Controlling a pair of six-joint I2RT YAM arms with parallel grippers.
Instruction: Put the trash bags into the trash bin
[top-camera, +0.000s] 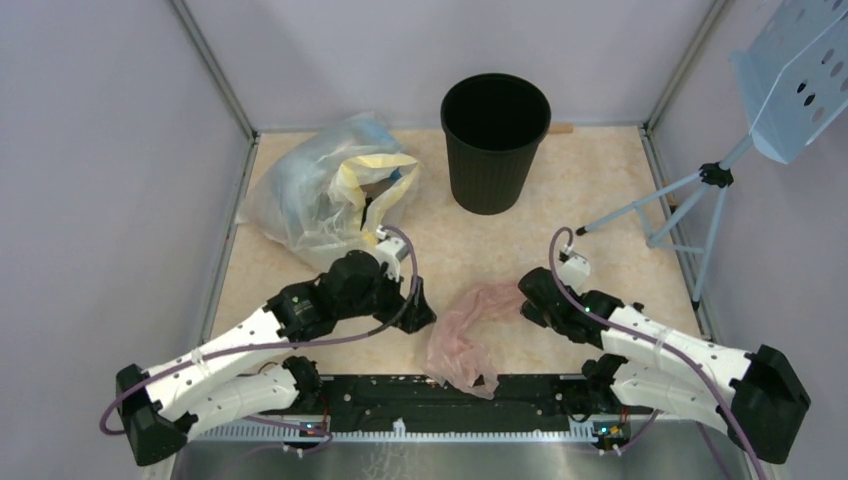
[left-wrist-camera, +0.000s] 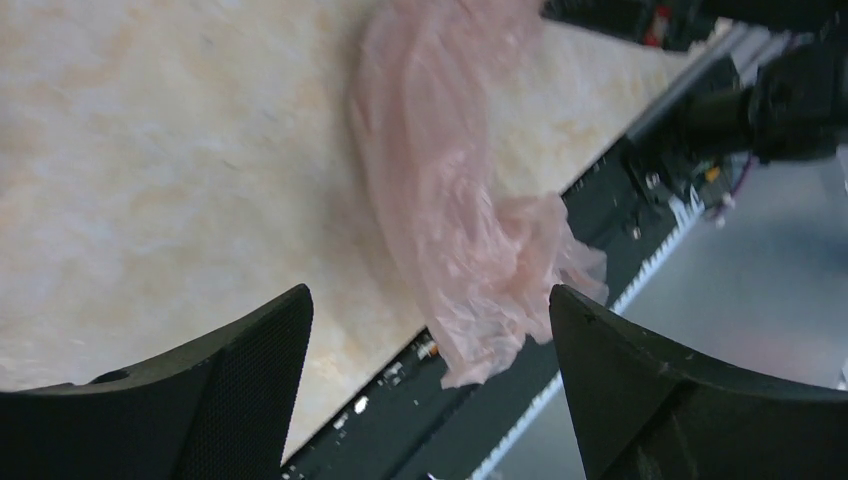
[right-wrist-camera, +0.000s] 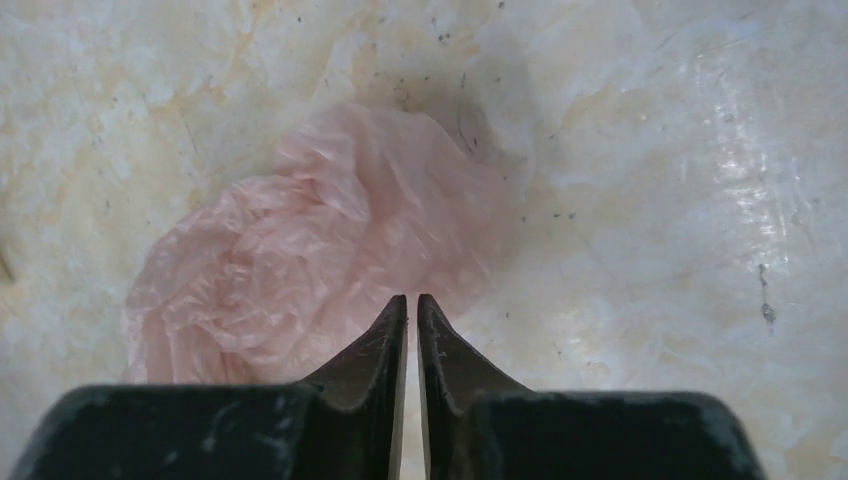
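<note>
Where the right claw (right-wrist-camera: 412, 300) reached the trash bag (top-camera: 465, 335), its fingers were drawn almost together at the film's edge; a pinch could not be confirmed. The left claw (left-wrist-camera: 428, 300) stood spread wide, gripping nothing, just beside the bag. The bag lay crumpled at the table's (top-camera: 600, 190) near edge, one end overhanging it. The trash bin (top-camera: 495, 140) stood upright at the far edge, well apart.

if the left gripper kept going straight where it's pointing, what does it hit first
Most likely the pink trash bag, lying straight ahead of the open left gripper and hanging over the near edge of the table. Depth is unclear, so the table itself could come first.
</note>
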